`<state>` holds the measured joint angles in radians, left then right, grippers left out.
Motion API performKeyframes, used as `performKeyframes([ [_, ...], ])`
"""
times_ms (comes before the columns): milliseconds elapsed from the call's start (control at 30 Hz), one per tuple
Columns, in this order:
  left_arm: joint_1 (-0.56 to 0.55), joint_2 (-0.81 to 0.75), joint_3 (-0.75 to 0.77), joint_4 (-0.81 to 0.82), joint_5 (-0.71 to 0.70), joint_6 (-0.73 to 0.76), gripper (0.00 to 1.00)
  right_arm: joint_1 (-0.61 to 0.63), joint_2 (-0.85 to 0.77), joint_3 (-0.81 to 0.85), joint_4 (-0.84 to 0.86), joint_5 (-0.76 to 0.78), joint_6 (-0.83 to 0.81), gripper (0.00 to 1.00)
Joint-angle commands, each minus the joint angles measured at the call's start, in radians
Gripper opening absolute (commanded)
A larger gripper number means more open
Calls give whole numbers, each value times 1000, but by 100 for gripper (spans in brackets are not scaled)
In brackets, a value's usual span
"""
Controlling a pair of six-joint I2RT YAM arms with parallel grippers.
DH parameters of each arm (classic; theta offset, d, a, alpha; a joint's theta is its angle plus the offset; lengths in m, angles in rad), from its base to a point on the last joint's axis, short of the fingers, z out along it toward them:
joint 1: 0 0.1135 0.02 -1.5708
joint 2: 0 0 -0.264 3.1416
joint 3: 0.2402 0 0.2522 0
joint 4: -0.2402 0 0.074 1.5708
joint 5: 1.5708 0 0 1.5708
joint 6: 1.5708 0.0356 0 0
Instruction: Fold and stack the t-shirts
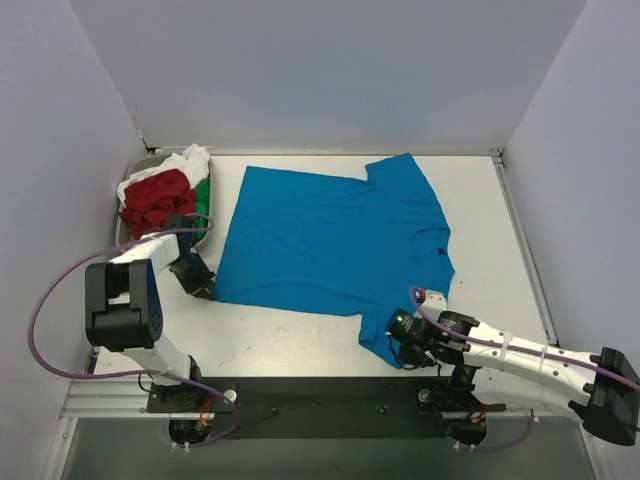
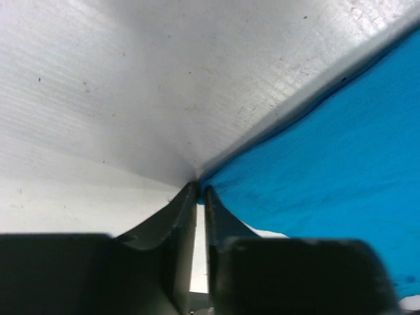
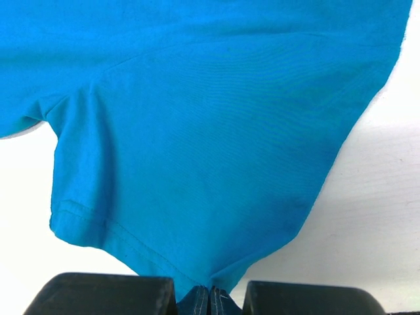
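The white worktop [image 1: 300,335] carries the blue t-shirt [image 1: 330,240], spread flat across its middle. At the far left corner, red, green and white t-shirts [image 1: 160,195] lie heaped. The right claw [image 3: 210,289] is clamped on the blue t-shirt's near sleeve hem. The left claw [image 2: 200,190] stands nearly together at the shirt's bottom corner; whether it pinches cloth cannot be told.

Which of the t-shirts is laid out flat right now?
The large bright blue cloth t-shirt, spread flat; the red t-shirt, green t-shirt and white t-shirt lie crumpled in a heap far left.
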<state>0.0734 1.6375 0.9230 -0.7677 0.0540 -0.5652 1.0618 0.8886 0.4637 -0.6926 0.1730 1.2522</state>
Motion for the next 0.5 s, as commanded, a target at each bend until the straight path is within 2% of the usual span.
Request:
performKeyframes([
  [0,2,39,23,48,-8,-13,15,6,-14,12,-56,34,3,0],
  [33,2,42,27,48,-9,-13,13,7,-19,12,-54,36,6,0],
  [133,0,51,30,51,-8,-13,0,6,-30,4,-53,36,9,0],
  [267,0,44,28,53,-8,-13,0,7,-30,18,-68,59,0,0],
  [467,-9,-112,37,-8,1,10,0,7,-60,133,-212,167,-31,0],
])
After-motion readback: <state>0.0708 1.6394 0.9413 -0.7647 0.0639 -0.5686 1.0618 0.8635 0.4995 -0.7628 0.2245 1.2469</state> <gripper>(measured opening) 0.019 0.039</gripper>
